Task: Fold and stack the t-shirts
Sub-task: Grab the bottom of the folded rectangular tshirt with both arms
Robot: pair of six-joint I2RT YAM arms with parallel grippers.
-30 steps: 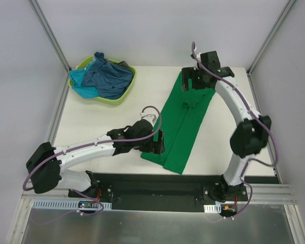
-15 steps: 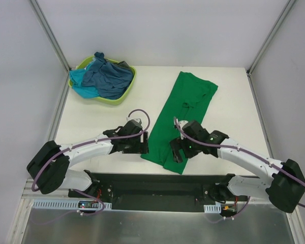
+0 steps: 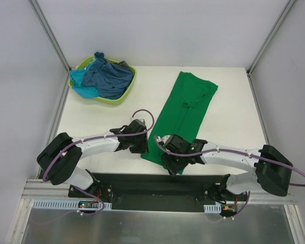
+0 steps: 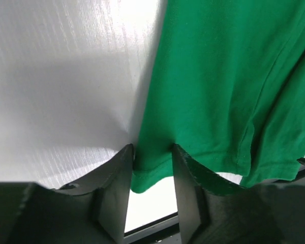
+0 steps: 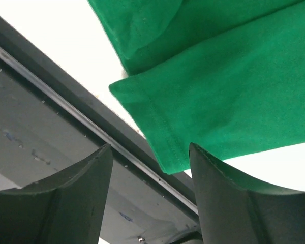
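Note:
A bright green t-shirt [image 3: 185,112] lies as a long folded strip on the white table, running from the far right to the near edge. My left gripper [image 3: 144,147] sits at its near left corner. In the left wrist view the jaws are partly closed with a gap; the left gripper [image 4: 151,152] has the hem corner of the green t-shirt [image 4: 218,86] between its fingers. My right gripper [image 3: 170,161] is at the near right corner. There the right gripper [image 5: 150,148] is open, the green t-shirt's [image 5: 229,86] hem tip lying between its fingers. More t-shirts [image 3: 107,76], blue, turquoise and dark, are heaped in the basket.
A lime-green basket [image 3: 130,86] stands at the far left corner of the table. A black base strip [image 3: 157,183] runs along the near edge, just under the shirt's hem, and shows as a dark rail [image 5: 66,132] in the right wrist view.
My right arm has swung from the shirt's far end down to its near hem. The left gripper has shifted slightly along the near left corner. Both pairs of jaws have narrowed.

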